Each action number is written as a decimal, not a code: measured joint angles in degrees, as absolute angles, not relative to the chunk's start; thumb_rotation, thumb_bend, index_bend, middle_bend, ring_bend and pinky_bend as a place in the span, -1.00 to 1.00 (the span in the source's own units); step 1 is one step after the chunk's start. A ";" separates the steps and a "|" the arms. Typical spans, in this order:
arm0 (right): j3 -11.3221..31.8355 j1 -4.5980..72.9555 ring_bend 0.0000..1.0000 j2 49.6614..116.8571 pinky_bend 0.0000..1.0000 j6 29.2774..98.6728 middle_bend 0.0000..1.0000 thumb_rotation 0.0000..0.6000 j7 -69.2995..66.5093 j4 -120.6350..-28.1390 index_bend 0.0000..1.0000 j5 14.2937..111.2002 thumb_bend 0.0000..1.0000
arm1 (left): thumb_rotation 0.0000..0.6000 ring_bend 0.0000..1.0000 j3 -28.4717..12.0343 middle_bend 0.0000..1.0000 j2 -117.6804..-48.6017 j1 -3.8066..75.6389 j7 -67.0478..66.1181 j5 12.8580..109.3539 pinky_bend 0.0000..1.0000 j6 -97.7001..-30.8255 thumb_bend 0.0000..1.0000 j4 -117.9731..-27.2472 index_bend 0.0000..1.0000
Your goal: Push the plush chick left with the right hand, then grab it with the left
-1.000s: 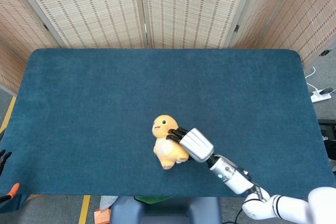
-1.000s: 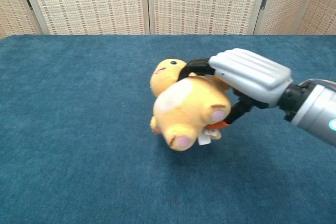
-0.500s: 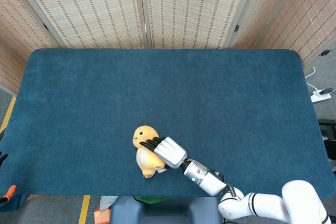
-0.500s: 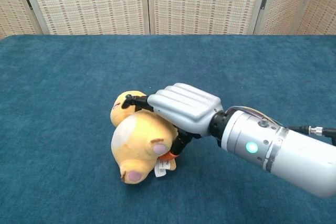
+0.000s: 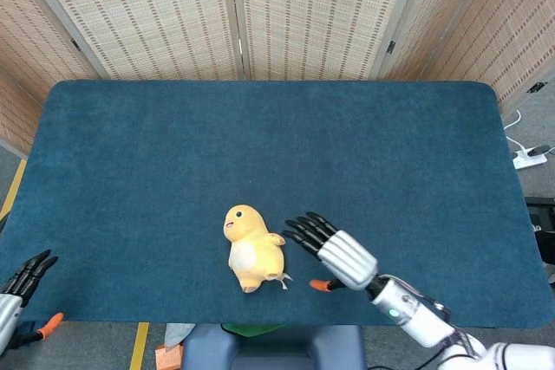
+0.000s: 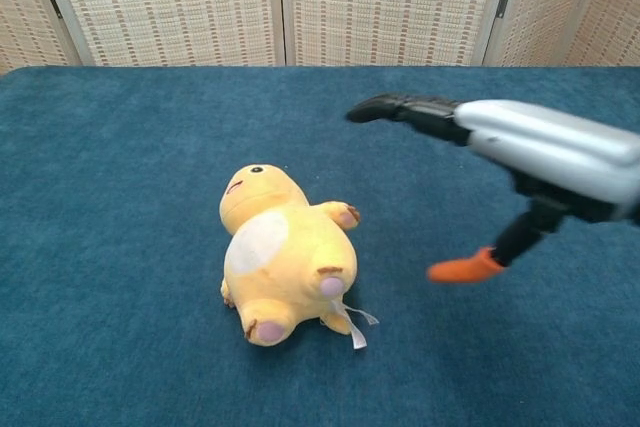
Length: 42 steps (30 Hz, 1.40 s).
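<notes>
At the far left edge of the head view, the left hand (image 5: 24,276) hovers over the front left corner of the dark blue felt-covered counter (image 5: 156,153), its black fingers (image 5: 36,264) straight and holding nothing. The yellow plush chick with a white belly (image 5: 250,247) lies on its back near the counter's front edge, a small white tag at its base, too small to read. Just right of it, apart, the right hand (image 5: 334,253) hovers with fingers (image 6: 400,109) spread, empty.

blue table (image 5: 260,136) | woven folding screens (image 5: 286,15) behind | power strip (image 5: 529,158) on floor
</notes>
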<state>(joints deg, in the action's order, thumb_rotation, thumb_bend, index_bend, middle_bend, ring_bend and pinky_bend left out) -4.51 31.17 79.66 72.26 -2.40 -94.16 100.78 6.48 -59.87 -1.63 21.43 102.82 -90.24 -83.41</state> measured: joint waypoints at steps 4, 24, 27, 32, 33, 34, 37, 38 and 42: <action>-9.07 24.56 -1.00 74.03 -1.00 83.12 -1.00 1.00 -7.16 -93.06 -1.00 103.59 -1.00 | 1.00 -0.97 7.10 -1.00 -60.00 1.12 17.12 110.11 -0.60 -90.24 -0.50 -87.76 -1.00; -15.34 -3.15 -1.00 73.35 -1.00 105.95 -1.00 1.00 -32.43 -55.71 -1.00 99.85 -1.00 | 1.00 -0.98 -5.87 -0.98 -83.79 22.74 -23.45 97.41 -0.71 -53.86 -0.50 -105.79 -1.00; -15.01 -3.87 -1.00 73.83 -1.00 104.83 -1.00 1.00 -34.38 -54.28 -1.00 99.19 -1.00 | 1.00 -0.99 -8.25 -0.98 -87.17 25.78 -24.44 93.37 -0.71 -51.72 -0.51 -103.26 -1.00; -13.77 -4.35 -1.00 73.96 -1.00 103.52 -1.00 1.00 -34.76 -53.86 -1.00 98.74 -0.99 | 1.00 -0.99 -9.38 -0.98 -90.38 29.26 -23.53 89.75 -0.71 -49.52 -0.52 -98.91 -1.00; -13.61 -4.38 -1.00 73.90 -1.00 103.21 -1.00 1.00 -34.69 -54.03 -1.00 98.75 -0.99 | 1.00 -0.99 -9.46 -0.98 -90.84 29.79 -23.42 89.29 -0.71 -49.23 -0.52 -98.16 -1.00; -13.50 -4.39 -1.00 73.85 -1.00 102.96 -1.00 1.00 -34.62 -54.13 -1.00 98.75 -0.99 | 1.00 -0.99 -9.54 -0.97 -91.46 30.47 -23.33 88.62 -0.71 -48.90 -0.52 -97.18 -1.00; -12.95 -4.42 -1.00 73.70 -1.00 102.31 -1.00 1.00 -34.37 -54.52 -1.00 98.74 -0.99 | 1.00 -0.99 -9.49 -0.96 -92.63 31.89 -23.30 86.66 -0.70 -48.09 -0.51 -95.33 -0.98; -12.75 -4.44 -1.00 73.67 -1.00 102.27 -1.00 1.00 -34.31 -54.62 -1.00 98.73 -0.98 | 1.00 -0.99 -9.36 -0.94 -92.87 32.27 -23.36 86.09 -0.68 -47.82 -0.51 -95.02 -0.95; -11.94 -4.59 -1.00 73.62 -1.00 102.24 -1.00 1.00 -34.02 -55.03 -1.00 98.90 -0.97 | 1.00 -0.87 -8.17 -0.72 -93.87 33.49 -24.62 84.79 -0.47 -47.06 -0.50 -94.12 -0.67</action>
